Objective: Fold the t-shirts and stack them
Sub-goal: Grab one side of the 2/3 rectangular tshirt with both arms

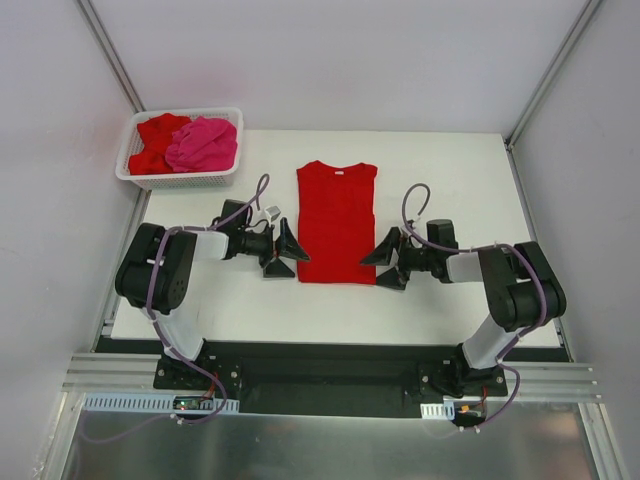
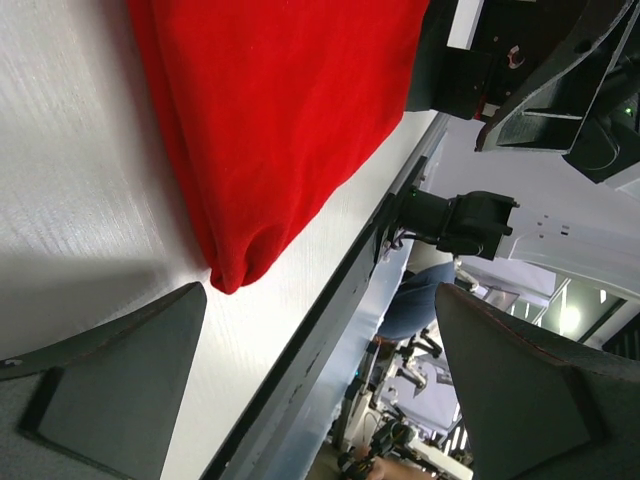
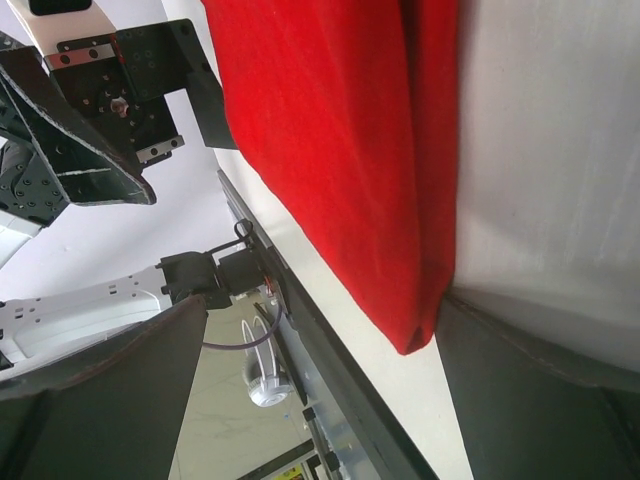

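T-shirt (image 1: 337, 222) flat btwn L end effector (image 1: 288, 254), R end effector (image 1: 383, 265); both agape

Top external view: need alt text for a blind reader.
A red t-shirt, sides folded in, lies flat on the table between the open left claw and open right claw. A white basket at far left holds a pink t-shirt and red cloth.

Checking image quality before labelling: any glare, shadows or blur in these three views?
Top external: evenly lit, sharp, no glare. Left wrist: bright sheen on the table, soft shadow beside the corner of the red t-shirt. Right wrist: grey shadow along that t-shirt's edge.
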